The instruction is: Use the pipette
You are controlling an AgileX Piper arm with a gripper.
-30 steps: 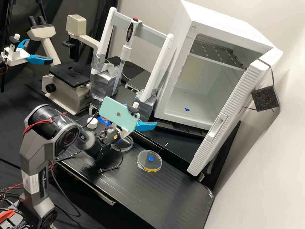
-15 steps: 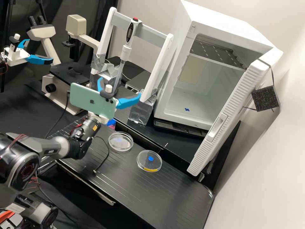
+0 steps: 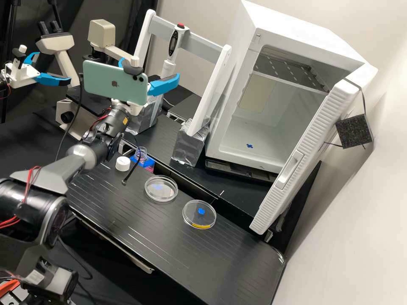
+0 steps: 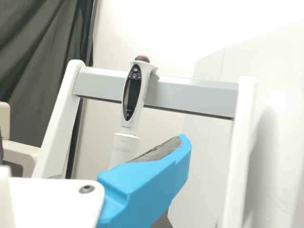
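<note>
Pipette hangs upright, leaning a little, at the grey crossbar of a white rack, its red button on top and a dark display on its upper part.

From the left, the dark grey arm rises from the near corner. Beyond it stands a cream microscope, with a pale green phone mounted at the arm's wrist. Lower down, a white cap sits on the black bench, near a clear open bottle. The gripper is spread, with nothing between its blue fingers; in the wrist view one finger crosses in front of the pipette's lower part.

Next come two clear round dishes, one farther left, the other with a yellow strip and a blue mark. At right a white cabinet stands with its door open, a black foam block against the door's outer side.
</note>
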